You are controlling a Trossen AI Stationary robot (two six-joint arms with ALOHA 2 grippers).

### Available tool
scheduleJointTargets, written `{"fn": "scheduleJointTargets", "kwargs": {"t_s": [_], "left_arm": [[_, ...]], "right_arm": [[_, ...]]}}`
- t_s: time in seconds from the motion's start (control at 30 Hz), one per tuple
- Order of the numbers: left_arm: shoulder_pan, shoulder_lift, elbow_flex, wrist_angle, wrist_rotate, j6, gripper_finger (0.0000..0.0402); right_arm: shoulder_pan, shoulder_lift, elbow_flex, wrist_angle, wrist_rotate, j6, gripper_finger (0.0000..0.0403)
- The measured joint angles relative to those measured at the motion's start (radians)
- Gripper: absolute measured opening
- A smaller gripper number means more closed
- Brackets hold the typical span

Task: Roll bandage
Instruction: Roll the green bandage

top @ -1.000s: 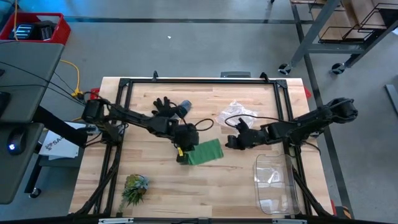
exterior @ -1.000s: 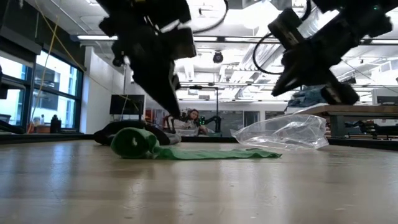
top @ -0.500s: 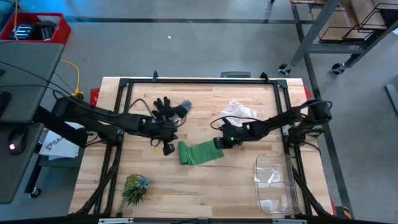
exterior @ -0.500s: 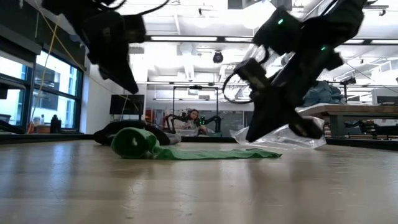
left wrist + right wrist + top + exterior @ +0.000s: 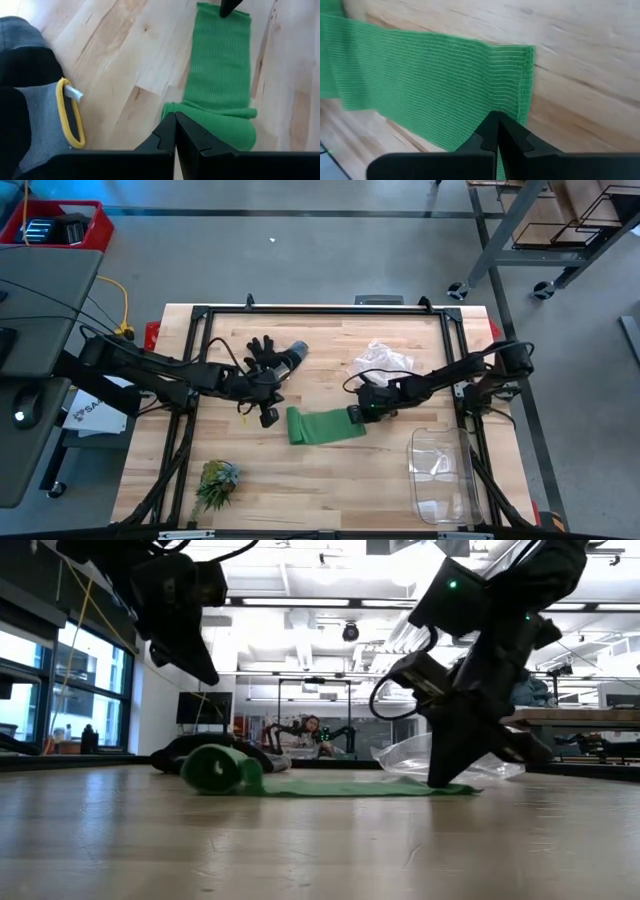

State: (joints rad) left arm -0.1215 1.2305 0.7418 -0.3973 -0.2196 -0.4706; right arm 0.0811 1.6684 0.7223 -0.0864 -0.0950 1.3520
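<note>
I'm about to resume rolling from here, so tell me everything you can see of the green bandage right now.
The bandage is a mid-green ribbed knit strip lying flat on the wooden table, partly rolled: a loose roll at its left end, the rest stretched out rightward. The shut right gripper presses on the free end; the shut left gripper hangs beside the roll, apart from it.

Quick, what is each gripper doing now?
Left gripper: shut, empty, above the bandage roll.
Right gripper: shut, tips pressing the bandage's flat end.
</note>
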Motion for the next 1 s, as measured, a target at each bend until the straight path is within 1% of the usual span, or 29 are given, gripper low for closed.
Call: {"fn": "scheduleJointTargets", "kwargs": {"t_s": [0.13, 0.37, 0.5, 0.6, 0.77, 0.87, 0.93, 1.0], "left_arm": [[0.0, 0.0, 0.0, 0.004, 0.013, 0.001, 0.0], [0.0, 0.0, 0.0, 0.004, 0.092, 0.053, 0.0], [0.0, 0.022, -0.019, 0.084, 0.129, 0.089, 0.0], [0.0, 0.083, -0.045, 0.182, 0.169, 0.123, 0.0], [0.001, 0.227, -0.045, 0.321, 0.237, 0.149, 0.0], [-0.003, 0.298, -0.045, 0.351, 0.263, 0.136, 0.0], [-0.004, 0.318, -0.045, 0.348, 0.271, 0.109, 0.0], [-0.009, 0.323, -0.044, 0.345, 0.275, 0.072, 0.0]], "right_arm": [[0.022, -0.018, -0.001, -0.033, 0.016, 0.031, 0.0], [0.059, -0.047, -0.001, -0.118, 0.035, 0.085, 0.0], [0.064, -0.078, -0.002, -0.159, 0.059, 0.107, 0.0], [0.064, -0.095, -0.002, -0.174, 0.065, 0.106, 0.0], [0.063, -0.098, -0.002, -0.18, 0.065, 0.107, 0.0], [0.064, -0.098, -0.002, -0.18, 0.065, 0.107, 0.0], [0.063, -0.098, -0.002, -0.167, 0.064, 0.116, 0.0], [0.064, -0.098, -0.003, -0.104, 0.061, 0.124, 0.0]]}}
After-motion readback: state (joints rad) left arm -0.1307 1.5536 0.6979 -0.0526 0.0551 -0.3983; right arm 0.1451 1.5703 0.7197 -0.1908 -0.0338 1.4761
